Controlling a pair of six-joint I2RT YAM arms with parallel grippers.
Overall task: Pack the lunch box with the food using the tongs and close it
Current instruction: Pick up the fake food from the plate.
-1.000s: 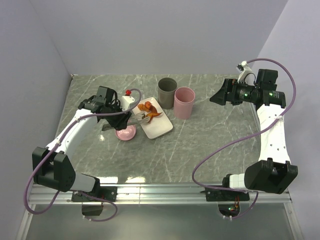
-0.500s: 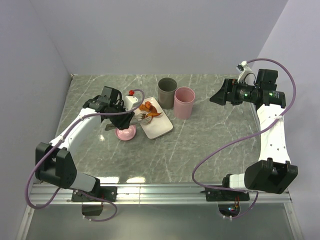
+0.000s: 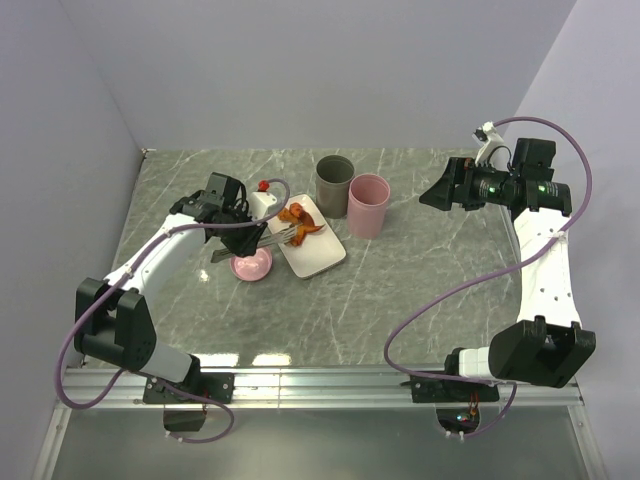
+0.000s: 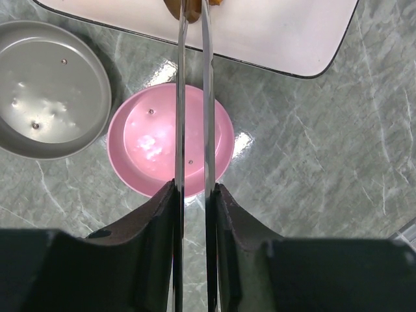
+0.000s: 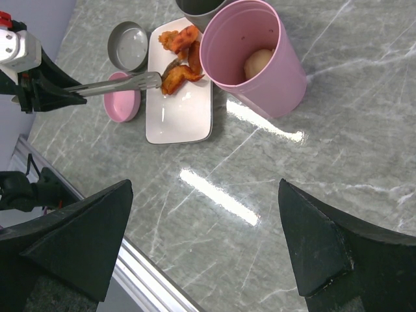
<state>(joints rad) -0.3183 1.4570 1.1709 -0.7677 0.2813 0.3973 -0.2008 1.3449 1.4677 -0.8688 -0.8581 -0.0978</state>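
Tongs point(image 5: 114, 86) cross tray point(image 5: 182, 120) rim, pinching food point(image 5: 181, 75).

Colours: grey-green white-veined marble table point(image 3: 420, 270); white rectangular tray point(image 4: 279, 32), dark-rimmed; glossy orange-brown fried food pieces point(image 5: 182, 73); slim silver metal tongs point(image 5: 117, 85); pink round lid point(image 4: 140, 162); plain grey round lid point(image 4: 52, 97); pink cylindrical cup point(image 5: 263, 62); dark grey cylindrical canister point(image 3: 334, 182).

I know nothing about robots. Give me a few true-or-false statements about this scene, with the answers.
1. The left gripper holds the tongs. True.
2. The pink cup is empty. False: a pale round item lies inside.
3. The food lies on the white tray. True.
4. The grey lid sits on the grey canister. False: it lies on the table beside the pink lid.
5. The right gripper grips the pink cup. False: it is open and holds nothing.
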